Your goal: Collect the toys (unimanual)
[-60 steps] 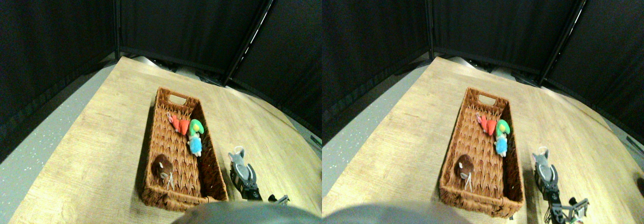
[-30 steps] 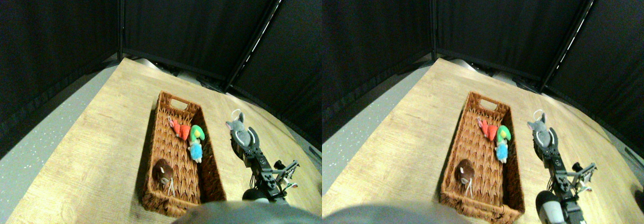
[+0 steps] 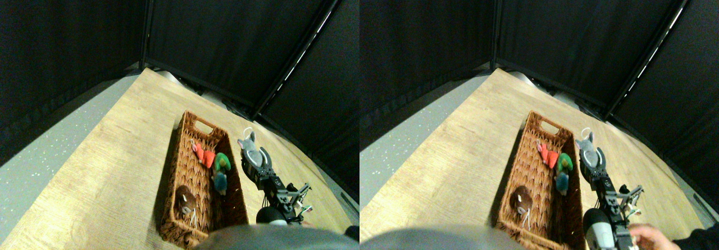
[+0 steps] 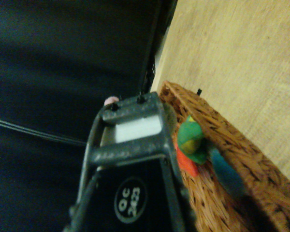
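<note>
The right gripper [image 3: 254, 155] is clamped on a small grey plush animal with a white string loop [image 3: 249, 147], carried clear of the pale wooden tabletop [image 3: 107, 166] in the centre-right of the stereo view's left half, just outside the right-hand wall of the long brown wicker basket [image 3: 185, 143]. The relation that matters is sideways: the basket's open interior lies immediately toward the left of the frame from the claw, and its long axis runs from the handle cut-out at upper centre down to the bottom edge, roughly parallel to the manipulator's reach. I judge that a short shift across that wall would put the grey toy over the weave, with the wall itself the thing to clear. Already inside lie a red plush toy [image 3: 203, 157], a green plush toy [image 3: 222, 162] touching a blue plush toy [image 3: 219, 181] below it, and a brown plush toy [image 3: 185, 200] near the bottom end. The wrist view shows the basket rim [image 4: 217, 123] close beside the jaw frame, with the green toy [image 4: 191, 140] just within. Only this manipulator is at work.
</note>
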`<state>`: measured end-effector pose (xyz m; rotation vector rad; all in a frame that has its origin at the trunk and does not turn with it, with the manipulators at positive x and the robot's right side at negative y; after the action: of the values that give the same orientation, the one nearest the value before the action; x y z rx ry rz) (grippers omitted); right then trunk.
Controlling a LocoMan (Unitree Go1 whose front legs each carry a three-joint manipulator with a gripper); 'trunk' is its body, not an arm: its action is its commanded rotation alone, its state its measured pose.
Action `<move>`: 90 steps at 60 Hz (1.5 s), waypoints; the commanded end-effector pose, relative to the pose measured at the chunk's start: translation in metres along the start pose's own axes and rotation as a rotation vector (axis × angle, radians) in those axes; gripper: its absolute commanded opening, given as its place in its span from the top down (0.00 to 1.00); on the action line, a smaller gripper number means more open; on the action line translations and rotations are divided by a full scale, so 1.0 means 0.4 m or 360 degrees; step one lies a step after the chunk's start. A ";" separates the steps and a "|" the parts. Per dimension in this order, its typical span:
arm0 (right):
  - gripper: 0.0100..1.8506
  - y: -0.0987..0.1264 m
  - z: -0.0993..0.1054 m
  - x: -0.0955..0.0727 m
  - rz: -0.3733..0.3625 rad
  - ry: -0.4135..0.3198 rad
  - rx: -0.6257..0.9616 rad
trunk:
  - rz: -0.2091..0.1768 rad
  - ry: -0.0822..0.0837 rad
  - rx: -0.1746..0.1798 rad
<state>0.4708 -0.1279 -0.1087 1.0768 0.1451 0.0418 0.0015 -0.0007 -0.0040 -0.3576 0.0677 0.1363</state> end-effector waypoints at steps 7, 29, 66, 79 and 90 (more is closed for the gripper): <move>0.97 0.014 -0.037 0.011 0.0072 0.0104 -0.0031 | 0.0069 -0.0033 -0.0058; 0.97 -0.004 -0.069 0.012 0.0003 0.0097 0.0019 | 0.0067 -0.0020 -0.0075; 0.47 -0.014 0.005 -0.020 0.0023 -0.0013 -0.0166 | 0.0015 -0.0013 0.0006; 0.63 -0.041 0.110 -0.008 0.0059 -0.0264 -0.0186 | -0.0035 0.0001 0.0066; 0.68 -0.077 0.195 -0.008 0.0138 -0.0362 -0.0155 | -0.0071 0.0014 0.0111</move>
<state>0.4748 -0.1755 -0.1093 0.9622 -0.0041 -0.0351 0.0012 -0.0021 -0.0056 -0.3090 0.0825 0.1084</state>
